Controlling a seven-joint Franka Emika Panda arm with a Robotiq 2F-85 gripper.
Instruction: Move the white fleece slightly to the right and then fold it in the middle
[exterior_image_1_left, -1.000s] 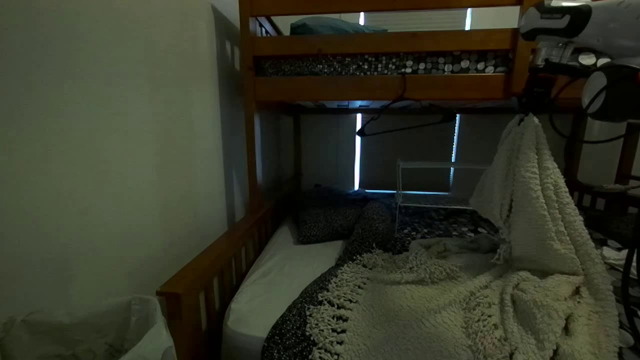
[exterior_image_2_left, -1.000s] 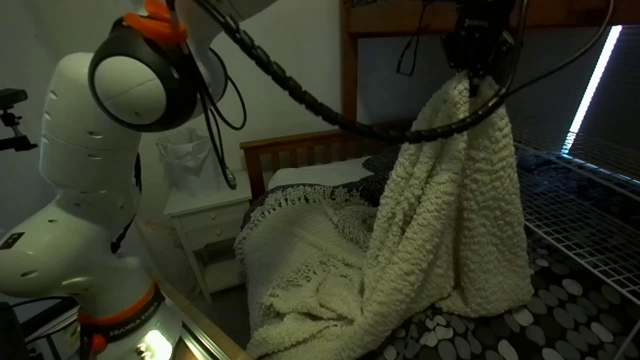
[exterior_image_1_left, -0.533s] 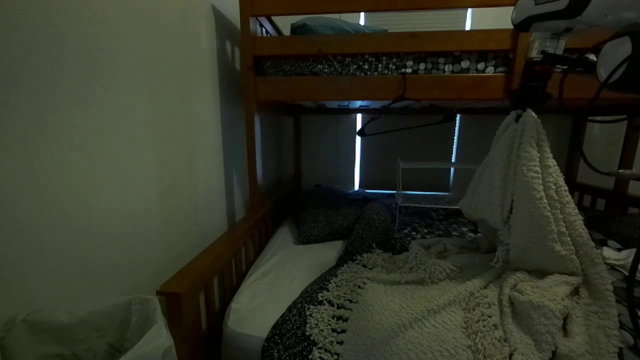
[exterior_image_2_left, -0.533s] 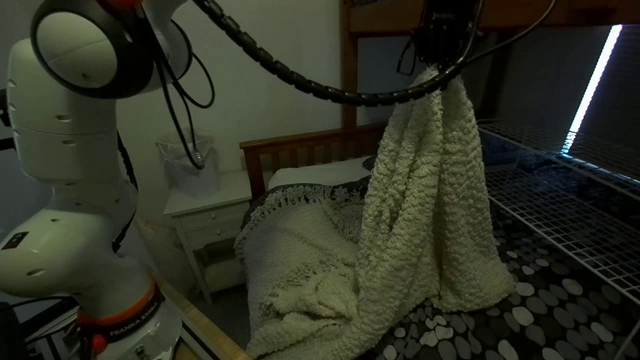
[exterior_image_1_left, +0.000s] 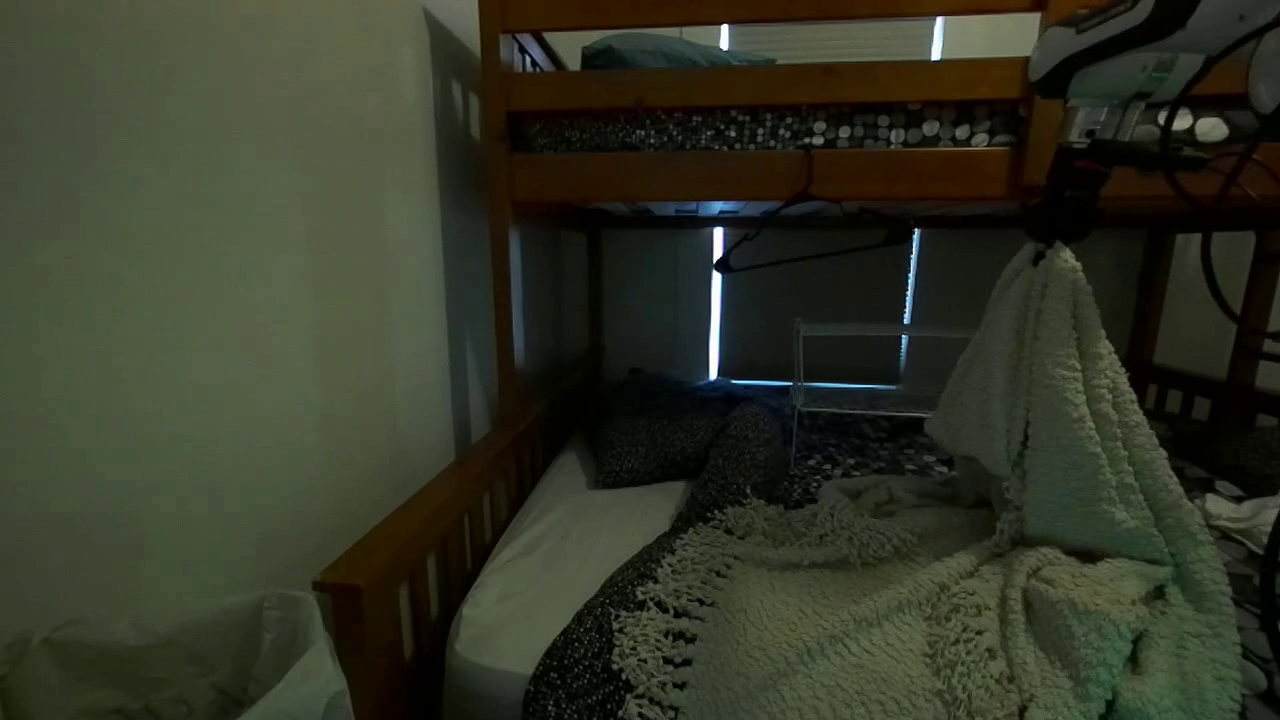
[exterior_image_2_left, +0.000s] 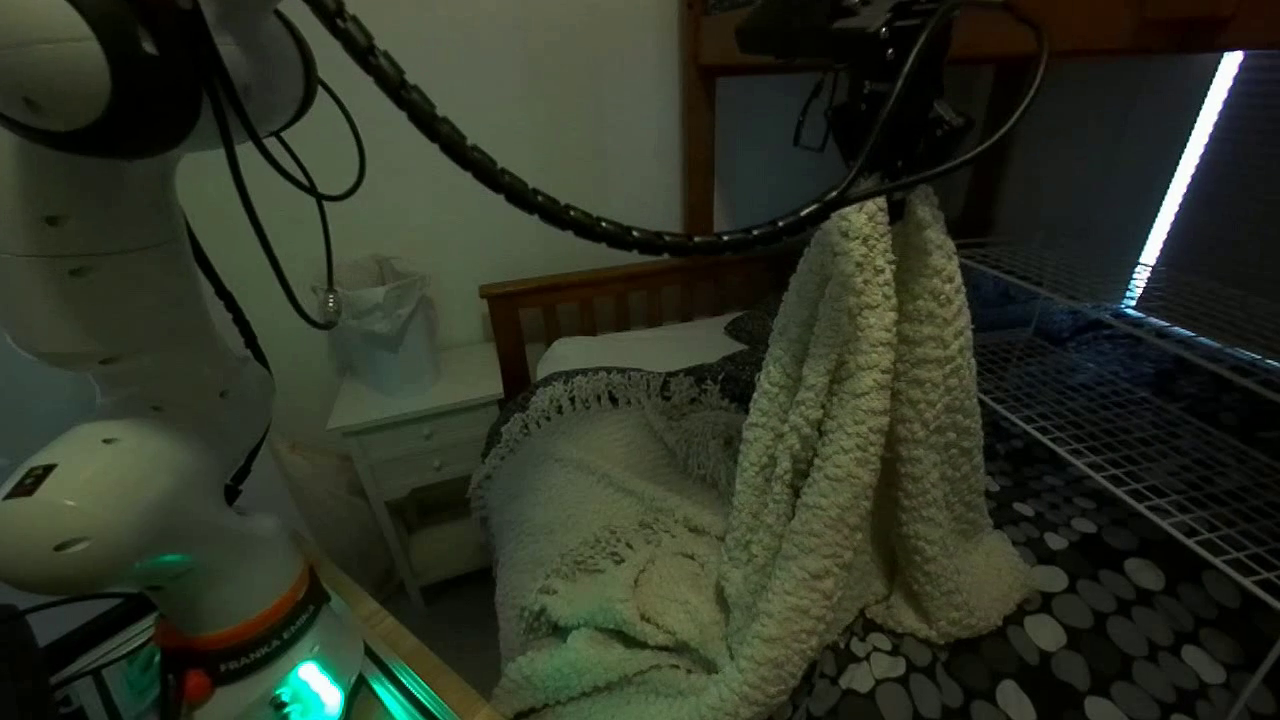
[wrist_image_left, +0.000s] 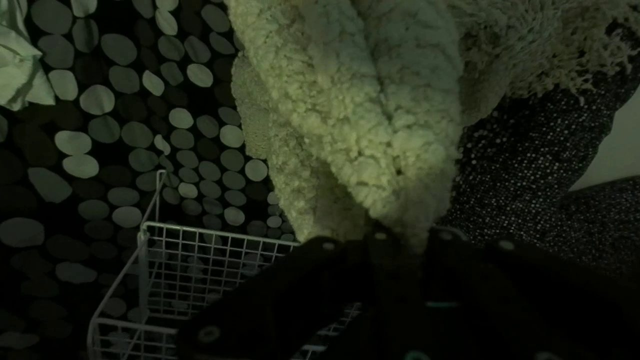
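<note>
- Gripper (wrist_image_left: 406, 241) clenched on the white fleece (exterior_image_2_left: 820, 430): fingers drawn close, bunched cloth pinched between. Exact gap lost in shadow, wrist view.
- Gripper points down, above the lower bunk (exterior_image_1_left: 425, 510), both exterior views.
- Gripped part hangs from the fingers as a tall peak, long folds spreading wider toward the bed.
- Remainder lies rumpled across the bed. In an exterior view, its fringed edge faces the white mattress sheet (exterior_image_1_left: 570, 540), a strip of speckled bedspread (exterior_image_1_left: 590, 635) between.
- Cloth cream-white, nubbly; greenish light on some low folds.
- White wire rack (wrist_image_left: 143, 275) near the hanging folds; cannot tell whether touching.
</note>
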